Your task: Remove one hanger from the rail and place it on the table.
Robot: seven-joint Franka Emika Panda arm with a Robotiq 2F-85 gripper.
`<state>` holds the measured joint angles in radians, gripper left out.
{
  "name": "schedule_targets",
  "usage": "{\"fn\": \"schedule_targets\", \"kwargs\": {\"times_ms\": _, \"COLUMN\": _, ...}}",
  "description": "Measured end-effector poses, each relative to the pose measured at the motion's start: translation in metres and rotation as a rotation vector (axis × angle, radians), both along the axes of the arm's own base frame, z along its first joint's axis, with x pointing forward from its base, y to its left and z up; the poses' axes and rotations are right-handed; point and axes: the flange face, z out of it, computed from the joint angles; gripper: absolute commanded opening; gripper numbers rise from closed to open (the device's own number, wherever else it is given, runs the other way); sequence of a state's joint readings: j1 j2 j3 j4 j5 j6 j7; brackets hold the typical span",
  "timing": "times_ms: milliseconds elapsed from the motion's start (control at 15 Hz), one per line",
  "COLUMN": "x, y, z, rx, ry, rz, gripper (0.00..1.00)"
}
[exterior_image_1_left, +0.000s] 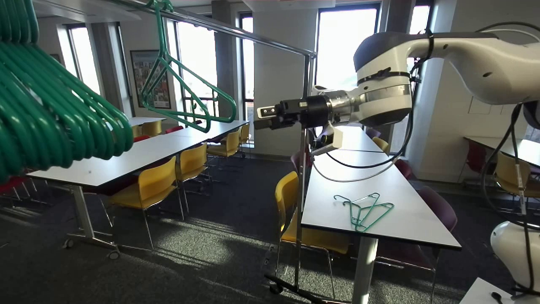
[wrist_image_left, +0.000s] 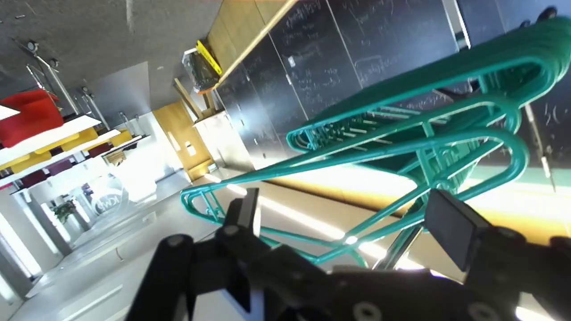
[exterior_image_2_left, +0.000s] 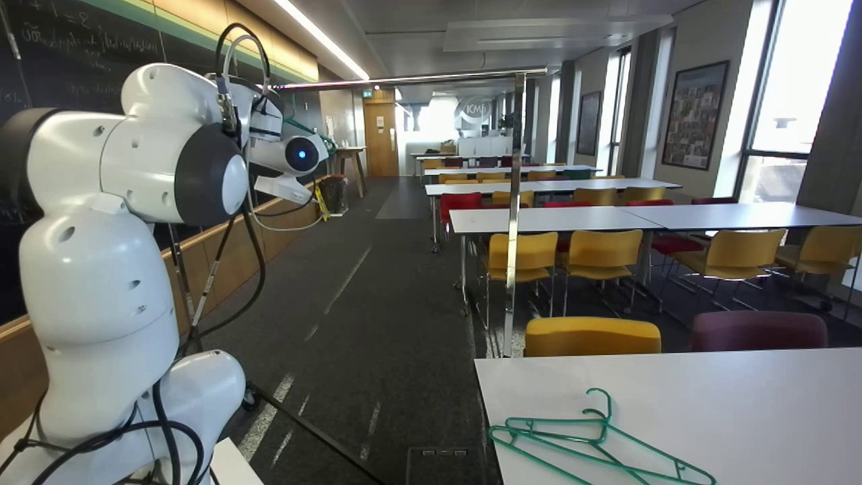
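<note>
Where seen from the side, note the black, blocky gripper point(exterior_image_1_left: 260, 118) at the end of a glossy white Franka Panda arm point(exterior_image_2_left: 101, 283), held roughly level, with jaws wide apart. In the wrist view, find two green hangers point(wrist_image_left: 357, 156), framed by those jaws in perspective, though clear of them in an exterior view. Observe smooth, shiny, plastic-looking rods, bent into slim triangles with rounded corners and short cross-struts, hung by hooks over a polished, silver, tubular rail point(exterior_image_1_left: 253, 37). Farther along, see a tightly packed row of hangers point(exterior_image_1_left: 63, 105), alike in colour and form, almost ribbed in outline. Below the rail's corner, trace a slim, straight, bright metal upright point(exterior_image_2_left: 514, 222). On the flat, white, dark-edged table point(exterior_image_1_left: 409, 223), find two crossed hangers point(exterior_image_2_left: 566, 422), with one corner reaching the rim. For edges and room, note in an exterior view a gap between gripper tip and nearest hanger corner; the upright directly behind the gripper; a length of bare rail from the hanging pair to the rail's corner; and free air between that pair and the packed row. Note also a broad stretch of tabletop running back from the crossed pair, a smooth yellow chair point(exterior_image_2_left: 592, 337) close beside one long edge, dark grey carpet point(exterior_image_2_left: 350, 337) past the rim, and a slate-dark blackboard point(wrist_image_left: 312, 58) with faint chalk writing.
</note>
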<state>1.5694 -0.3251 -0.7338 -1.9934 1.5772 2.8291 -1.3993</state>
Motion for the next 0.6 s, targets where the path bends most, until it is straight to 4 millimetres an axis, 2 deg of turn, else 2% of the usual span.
{"fn": "schedule_targets", "kwargs": {"times_ms": 400, "x": 0.023, "y": 0.014, "z": 0.026, "rx": 0.305, "ry": 0.13, "rz": -0.078, "gripper": 1.0}}
{"fn": "schedule_targets", "kwargs": {"times_ms": 600, "x": 0.03, "y": 0.032, "z": 0.02, "rx": 0.378, "ry": 0.16, "rz": -0.046, "gripper": 1.0}}
